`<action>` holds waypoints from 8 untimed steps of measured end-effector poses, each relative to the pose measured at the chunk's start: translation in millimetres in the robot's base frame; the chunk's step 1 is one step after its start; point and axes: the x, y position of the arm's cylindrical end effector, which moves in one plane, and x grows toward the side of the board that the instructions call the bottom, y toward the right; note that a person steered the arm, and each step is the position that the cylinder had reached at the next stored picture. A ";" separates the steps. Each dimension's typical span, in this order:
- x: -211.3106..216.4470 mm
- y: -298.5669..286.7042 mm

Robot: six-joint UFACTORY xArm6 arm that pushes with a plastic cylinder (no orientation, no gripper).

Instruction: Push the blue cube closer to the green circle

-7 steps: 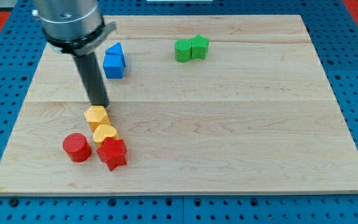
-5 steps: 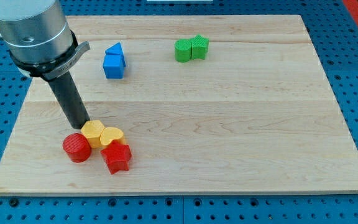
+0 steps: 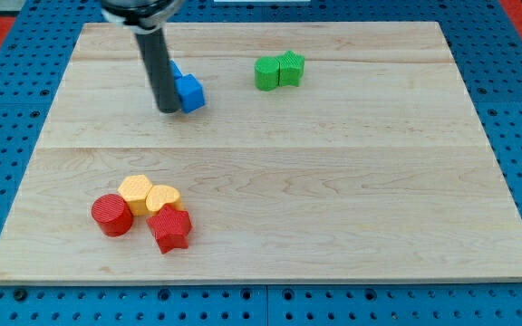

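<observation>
Bench (image 3: 333, 172): pale wooden board built from planks, visible grain, smooth with a low satin sheen. Surround (image 3: 7, 100): blue perforated panel, matt. Rod ending in my tip (image 3: 168, 110): dark, smooth, semi-matt, with a faint highlight along its length. Blue cube (image 3: 189, 92), green blocks (image 3: 278, 71), yellow blocks (image 3: 149, 195), red cylinder (image 3: 111, 215), red star (image 3: 169, 227): plastic-looking, matt, smooth tops.
</observation>
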 end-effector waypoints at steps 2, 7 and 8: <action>-43.7 15.3; -88.2 39.4; -76.8 61.5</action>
